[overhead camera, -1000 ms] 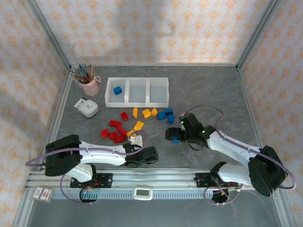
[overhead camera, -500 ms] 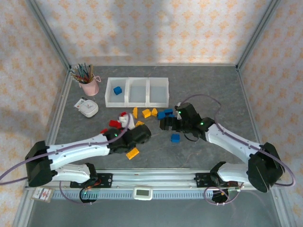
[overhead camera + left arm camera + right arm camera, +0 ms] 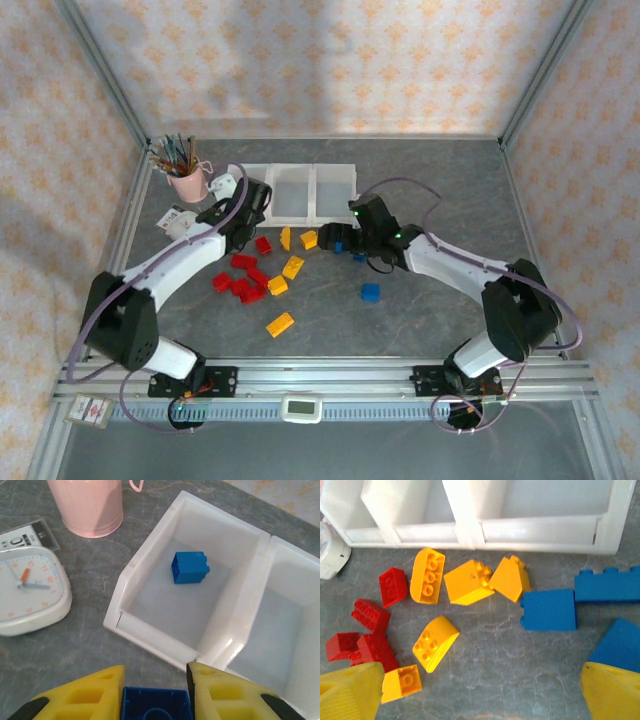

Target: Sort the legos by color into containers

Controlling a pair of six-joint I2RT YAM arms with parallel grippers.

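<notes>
The legos [image 3: 293, 265] lie mostly loose on the table, at 6 o'clock from the bins [image 3: 313, 200]. The left gripper [image 3: 156, 692] is clamped on a carried blue brick [image 3: 156, 707]. Within one second it has swung from the near edge up to the left bin [image 3: 155, 640], where a sorted blue brick [image 3: 190, 567] lies at 12 o'clock. The right gripper [image 3: 480, 685], wide and empty, has left a stray blue brick [image 3: 370, 292] behind and now hangs over the blue group [image 3: 549, 610]. I judge that a drop into the left bin comes next.
</notes>
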